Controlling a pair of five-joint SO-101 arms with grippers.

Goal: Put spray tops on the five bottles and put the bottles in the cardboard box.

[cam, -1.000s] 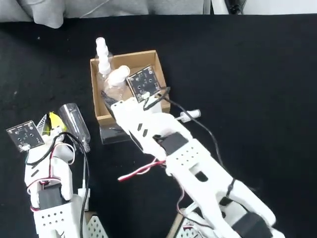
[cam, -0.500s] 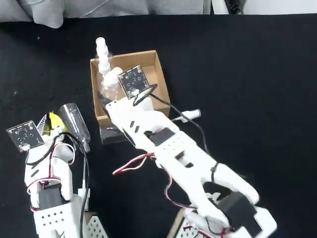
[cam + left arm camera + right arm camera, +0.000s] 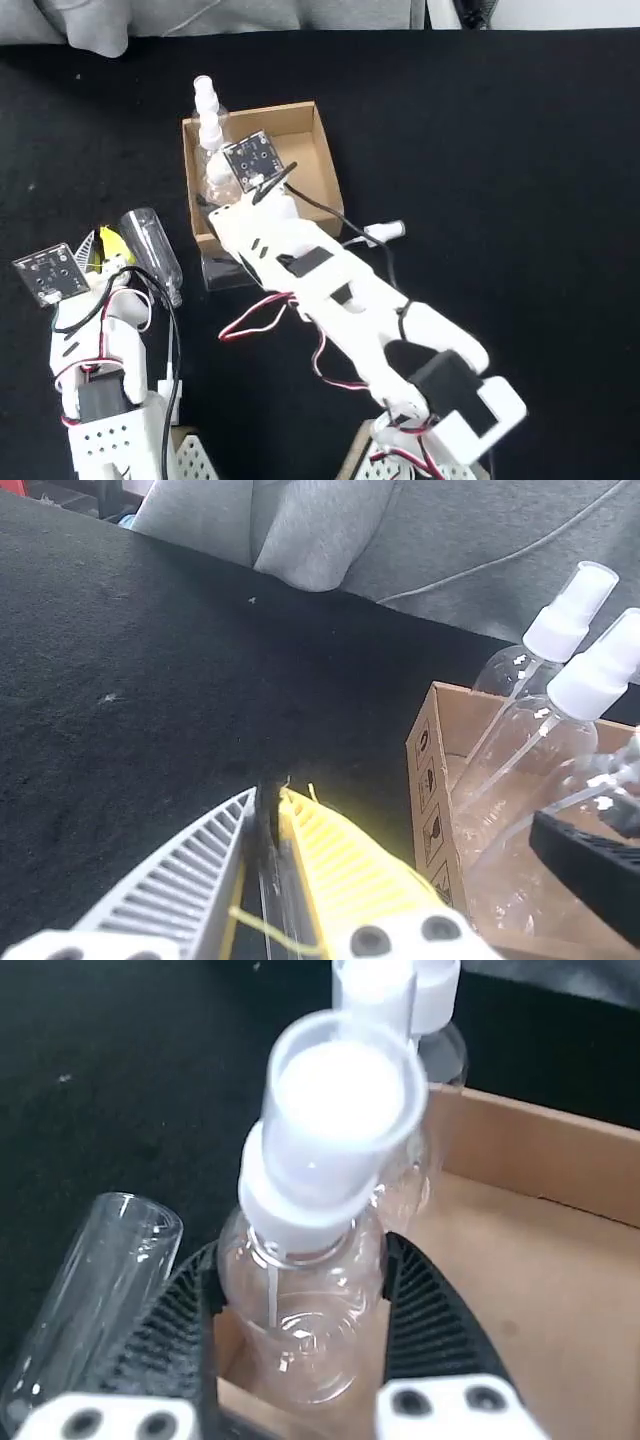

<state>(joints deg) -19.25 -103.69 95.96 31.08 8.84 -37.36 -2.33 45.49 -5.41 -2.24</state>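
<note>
One capped bottle (image 3: 300, 1300) upright between right fingers (image 3: 440, 1340)

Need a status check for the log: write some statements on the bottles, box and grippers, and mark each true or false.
1. The right gripper grips a capped bottle at the cardboard box. True.
2. A loose spray top lies on the table. True.
3. The box is empty. False: other capped bottles are in it too.
4. The bare bottle by the left arm wears a spray top. False: none shows on it.
</note>
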